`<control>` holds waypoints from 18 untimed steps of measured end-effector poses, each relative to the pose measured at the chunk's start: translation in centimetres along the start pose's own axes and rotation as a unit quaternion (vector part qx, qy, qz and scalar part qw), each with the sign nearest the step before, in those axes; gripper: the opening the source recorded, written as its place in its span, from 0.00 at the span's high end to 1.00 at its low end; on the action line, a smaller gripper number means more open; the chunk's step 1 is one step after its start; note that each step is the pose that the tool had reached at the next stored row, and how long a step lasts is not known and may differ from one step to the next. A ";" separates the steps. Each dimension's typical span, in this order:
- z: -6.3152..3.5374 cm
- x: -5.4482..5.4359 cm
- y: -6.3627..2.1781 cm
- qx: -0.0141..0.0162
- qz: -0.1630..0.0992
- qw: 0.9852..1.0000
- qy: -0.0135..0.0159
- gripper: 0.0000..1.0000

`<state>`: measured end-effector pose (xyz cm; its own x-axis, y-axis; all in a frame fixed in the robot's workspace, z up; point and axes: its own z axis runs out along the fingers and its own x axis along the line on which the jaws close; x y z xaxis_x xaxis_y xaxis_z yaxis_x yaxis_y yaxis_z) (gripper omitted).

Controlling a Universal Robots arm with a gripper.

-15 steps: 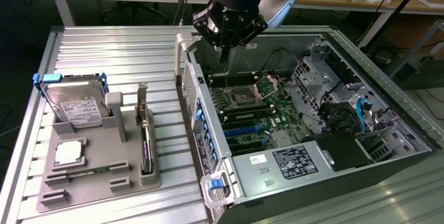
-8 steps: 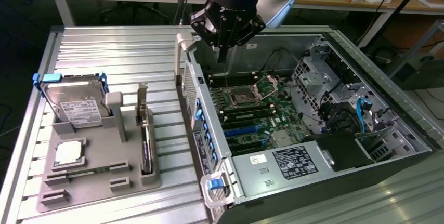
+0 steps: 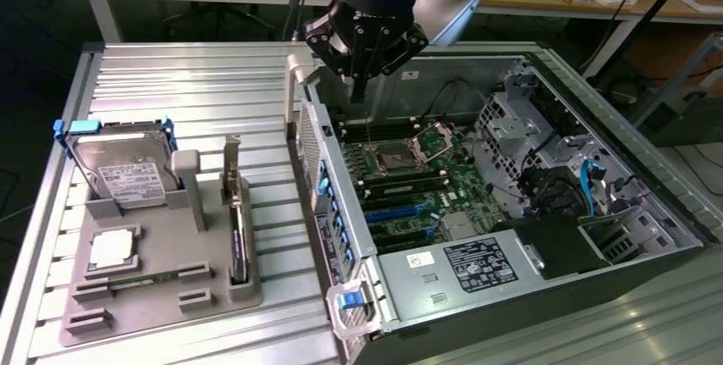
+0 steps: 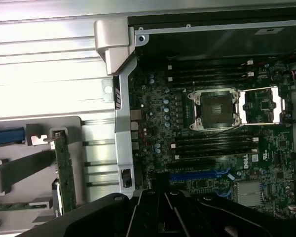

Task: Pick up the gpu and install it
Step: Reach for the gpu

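The gpu (image 3: 236, 212) is a thin card standing on edge in a slot of the grey holder (image 3: 169, 297), at the exterior view's left of the computer case. In the wrist view its green board (image 4: 64, 173) stands upright with the silver bracket at one end. My gripper (image 3: 357, 85) hangs over the far rim of the open case (image 3: 339, 238), above the motherboard (image 3: 407, 179), well apart from the gpu. Its fingers are shut together with nothing between them. The gripper's dark body (image 4: 163, 207) shows over the blue slots (image 4: 197, 174).
On the grey holder stand a silver hard drive (image 3: 118, 166), a square processor chip (image 3: 113, 248) and a narrow memory stick (image 3: 135, 280). Inside the case are the open processor socket (image 4: 214, 108), the power supply (image 3: 475, 263) and drive cages with cables (image 3: 543, 153). A ribbed metal table (image 3: 192, 85) lies underneath.
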<state>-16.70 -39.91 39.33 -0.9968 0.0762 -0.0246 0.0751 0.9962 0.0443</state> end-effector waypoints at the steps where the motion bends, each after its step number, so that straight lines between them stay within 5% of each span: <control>1: 0.00 0.1 -0.01 0.000 0.000 1.000 0.000 0.89; 18: -0.03 1.2 -0.10 0.000 0.000 1.000 0.000 0.89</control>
<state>-17.94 -39.92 39.33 -0.9968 0.0762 -0.0246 0.0750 0.9962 0.0443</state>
